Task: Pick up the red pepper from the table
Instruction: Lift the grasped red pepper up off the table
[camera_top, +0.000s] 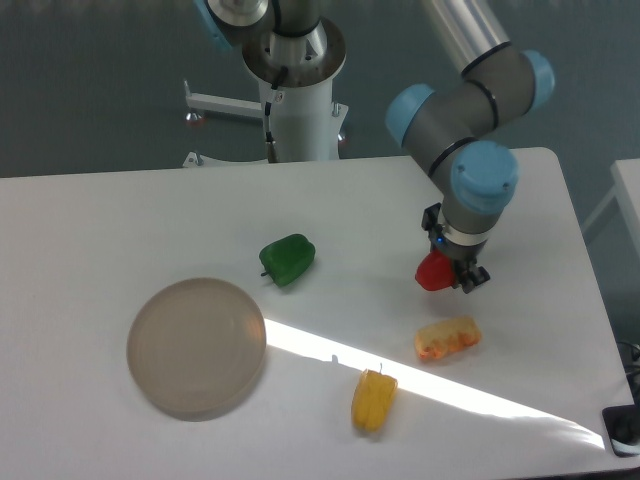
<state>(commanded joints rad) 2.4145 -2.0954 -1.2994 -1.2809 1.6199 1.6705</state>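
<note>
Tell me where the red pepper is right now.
The red pepper sits in the gripper on the right of the camera view, just above the orange-yellow food piece and right of the green pepper.
</note>
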